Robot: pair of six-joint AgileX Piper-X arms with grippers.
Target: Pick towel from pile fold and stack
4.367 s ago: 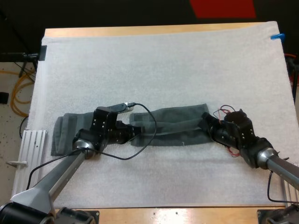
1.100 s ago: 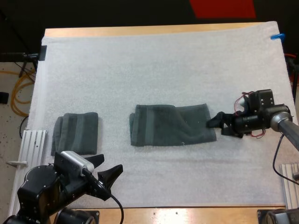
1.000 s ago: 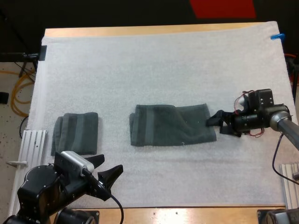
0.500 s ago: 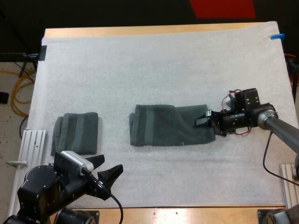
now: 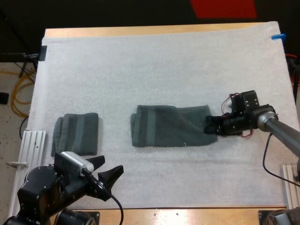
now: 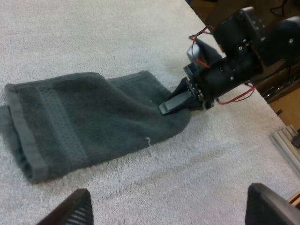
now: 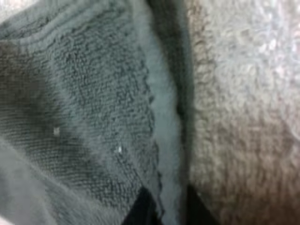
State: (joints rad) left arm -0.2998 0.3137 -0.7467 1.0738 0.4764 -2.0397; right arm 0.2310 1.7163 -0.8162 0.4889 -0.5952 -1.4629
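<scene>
A dark grey-green towel (image 5: 171,125), folded into a long band, lies flat at the mat's middle. My right gripper (image 5: 211,125) is at its right end, shut on the towel's edge. In the right wrist view the hem of the towel (image 7: 93,117) runs between my right gripper's (image 7: 166,208) dark fingertips (image 7: 140,208). A smaller folded towel (image 5: 76,133) rests at the left of the mat. My left gripper (image 5: 105,171) hovers open near the front left corner, holding nothing. From the left wrist view, the towel (image 6: 89,122) and the right gripper (image 6: 176,101) lie ahead of my left gripper (image 6: 169,197).
The white mat (image 5: 154,65) covers most of the wooden table. A ribbed metal rail (image 5: 33,145) lies at the mat's left edge beside the folded towel. Another rail (image 5: 290,183) sits at the right front.
My right gripper moved left onto the towel's right end and closed on its edge. The left arm rose away from the towel and opened its gripper.
</scene>
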